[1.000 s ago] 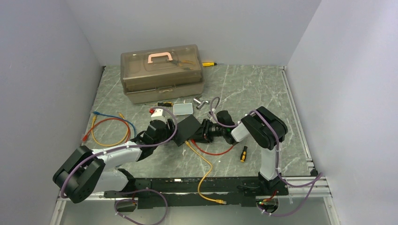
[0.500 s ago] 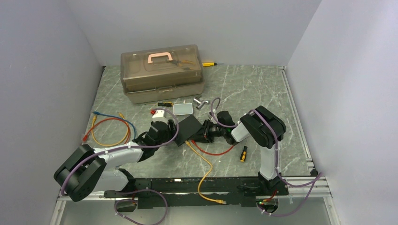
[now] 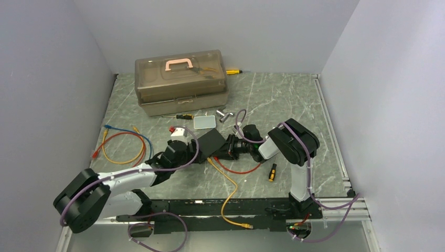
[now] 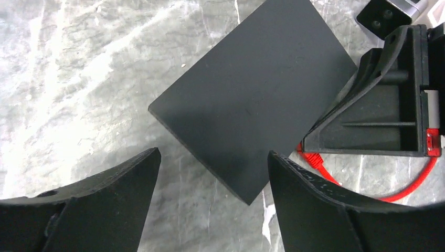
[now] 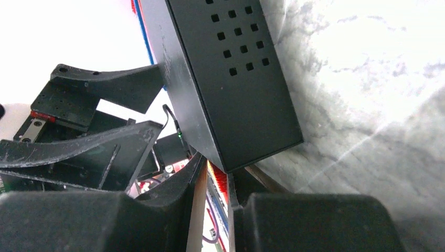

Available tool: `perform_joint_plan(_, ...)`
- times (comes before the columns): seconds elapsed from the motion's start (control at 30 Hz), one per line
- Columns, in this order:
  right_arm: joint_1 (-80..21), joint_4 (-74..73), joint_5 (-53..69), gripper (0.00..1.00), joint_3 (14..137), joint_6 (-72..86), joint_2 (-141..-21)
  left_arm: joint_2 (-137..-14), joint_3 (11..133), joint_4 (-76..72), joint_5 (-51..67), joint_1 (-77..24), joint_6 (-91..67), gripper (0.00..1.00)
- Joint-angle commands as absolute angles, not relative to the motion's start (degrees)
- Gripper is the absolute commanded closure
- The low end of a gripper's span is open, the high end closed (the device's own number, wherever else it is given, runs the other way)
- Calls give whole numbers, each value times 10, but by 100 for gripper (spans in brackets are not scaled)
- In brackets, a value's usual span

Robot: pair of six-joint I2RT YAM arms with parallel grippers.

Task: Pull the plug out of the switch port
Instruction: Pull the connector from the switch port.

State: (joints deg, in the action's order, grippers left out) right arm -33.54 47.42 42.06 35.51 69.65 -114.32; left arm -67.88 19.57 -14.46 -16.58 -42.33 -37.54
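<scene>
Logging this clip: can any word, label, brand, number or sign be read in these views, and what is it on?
No text can be read in any view.
Switch: the face in the left wrist view is plain matte black; the face in the right wrist view shows only square vent holes, no print.
Toolbox: no label shows.
Silver tin: too small to tell.

txt: none legible | labels/brands/nos: none | all views
</scene>
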Motion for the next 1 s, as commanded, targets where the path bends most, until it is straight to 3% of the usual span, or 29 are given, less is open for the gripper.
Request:
perform_joint_plan(0.0,-337,476,401,100,352,681,-1155,-615,195,-112,-163,-428,-360,14)
perform_joint_plan(0.17,-336,470,402,100,356,677,-1155,-618,252,-27,-199,-452,-296,1)
perform_joint_plan(0.53,-336,458,403,100,358,667,-1147,-783,382,64,-263,-550,-200,1)
perform_joint_plan(0.97,-336,470,408,100,352,666,-1144,-869,433,95,-323,-559,-215,7)
